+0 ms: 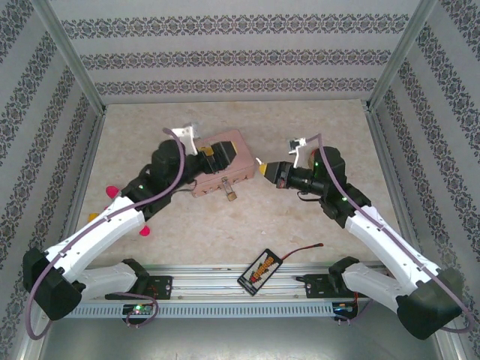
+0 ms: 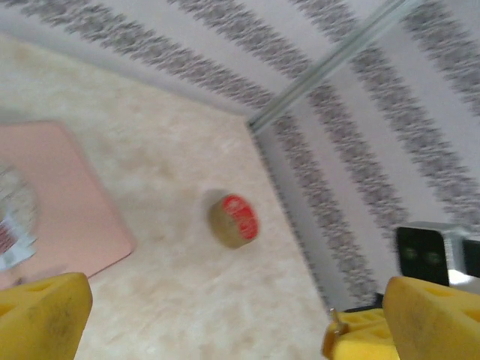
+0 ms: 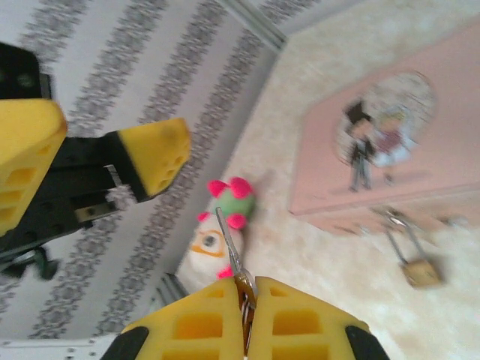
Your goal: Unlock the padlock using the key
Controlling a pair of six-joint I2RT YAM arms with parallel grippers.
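1. Left jaws: in the left wrist view I see both yellow pads (image 2: 42,318) at the bottom corners, set wide apart with nothing between them. In the top view these jaws sit over the flat pink rectangular tin (image 1: 234,159) near the middle of the beige desk (image 1: 300,232). I cannot tell whether they touch it.

2. Right jaws: they are pressed together on the slim grey metal key (image 3: 228,240). Its shaft projects from between the pads toward 11 o'clock in the right wrist view. In the top view these jaws are at 3 o'clock of the pink tin, close to it but apart.

3. The small brass-coloured padlock (image 1: 231,196) lies on the desk at 6 o'clock of the pink tin, just beside its front wall. Its thin shackle runs up to a fitting on that wall. The blur prevents me from reading whether the shackle is latched. The key is apart from the padlock (image 3: 421,273).

4. A small round tin with a red lid (image 2: 234,220) rests on the desk at 3 o'clock of the pink tin in the left wrist view.

5. A black card-shaped device (image 1: 260,270) lies at 6 o'clock, near the arm bases.
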